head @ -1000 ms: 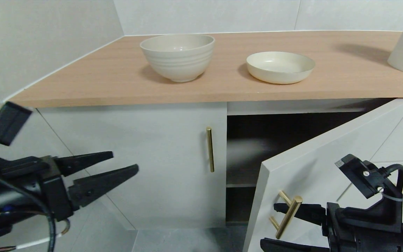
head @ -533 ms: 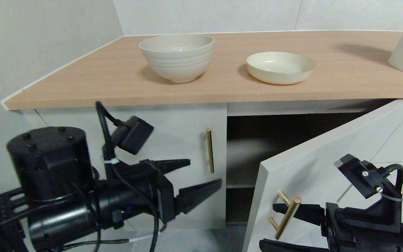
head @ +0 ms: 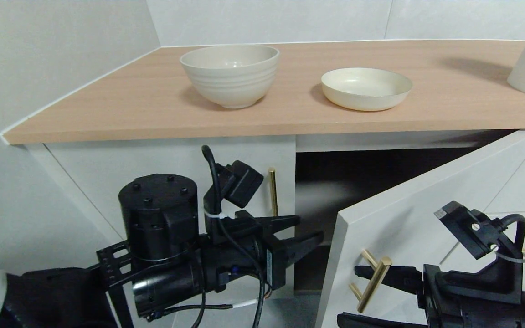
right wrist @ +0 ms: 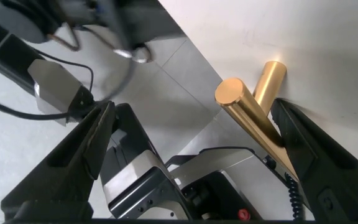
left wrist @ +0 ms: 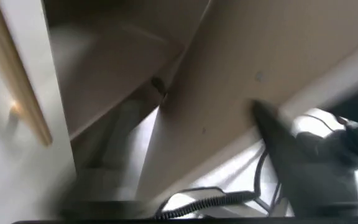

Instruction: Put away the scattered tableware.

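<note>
Head view, ribbed bowl (head: 229, 73) and shallow dish (head: 365, 87) apart on the worktop (head: 130, 109), left gripper (head: 309, 228) fingers parted near the cabinet opening, right gripper (head: 365, 296) fingers spread, straddling the swung-out door's (head: 426, 205) brass handle (head: 375, 280)

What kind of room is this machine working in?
Most likely a kitchen: a wooden countertop carries a deep bowl and a shallow dish, and below it are white cabinets with brass handles, one door standing open.
</note>
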